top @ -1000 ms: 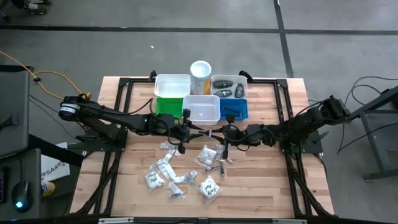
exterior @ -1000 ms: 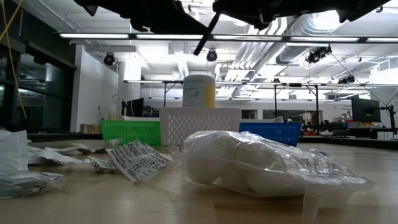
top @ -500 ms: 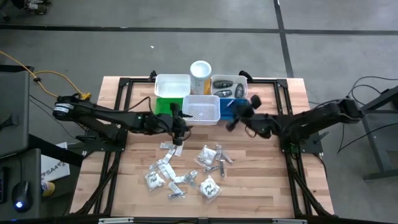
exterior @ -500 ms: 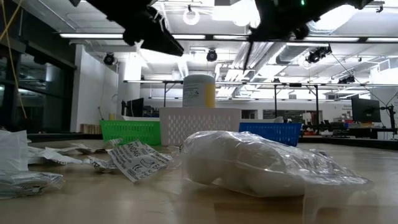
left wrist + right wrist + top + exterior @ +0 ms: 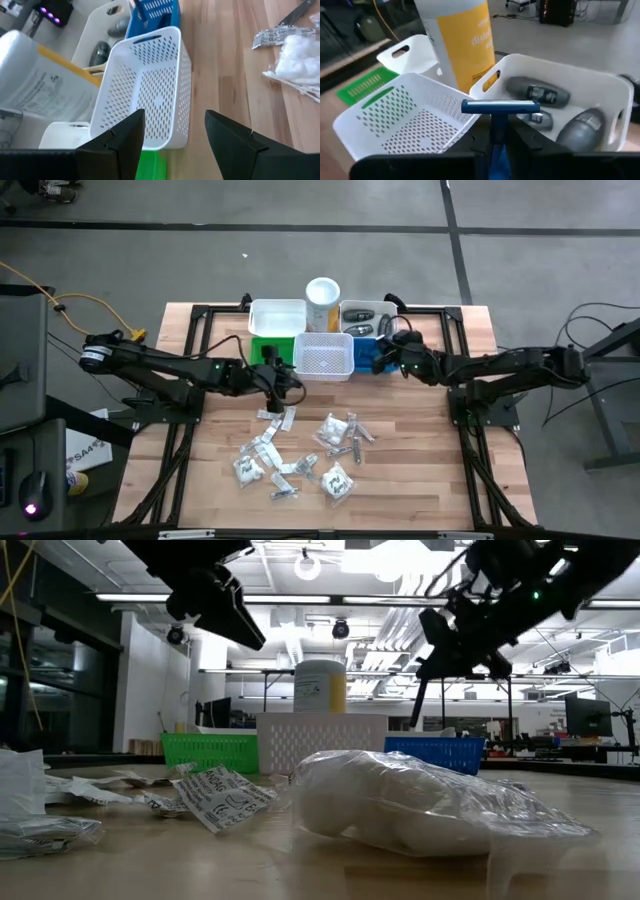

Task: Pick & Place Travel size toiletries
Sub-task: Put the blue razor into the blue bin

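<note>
Razor [image 5: 500, 106] being pinched upright in right gripper [image 5: 499, 142], upper centre over blue bin [image 5: 382, 356]; risking tipping into neighbouring white bin [image 5: 615, 95]. Left gripper [image 5: 175, 135] hanging parted, holding nothing.

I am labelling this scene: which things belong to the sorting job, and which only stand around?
Job:
- blue-headed razor, clamped in right hand
- clear crinkly packets on wooden table
- dark grey oval pieces
- open left hand

Around:
- white perforated basket
- green bin
- tall white-and-yellow cylinder
</note>
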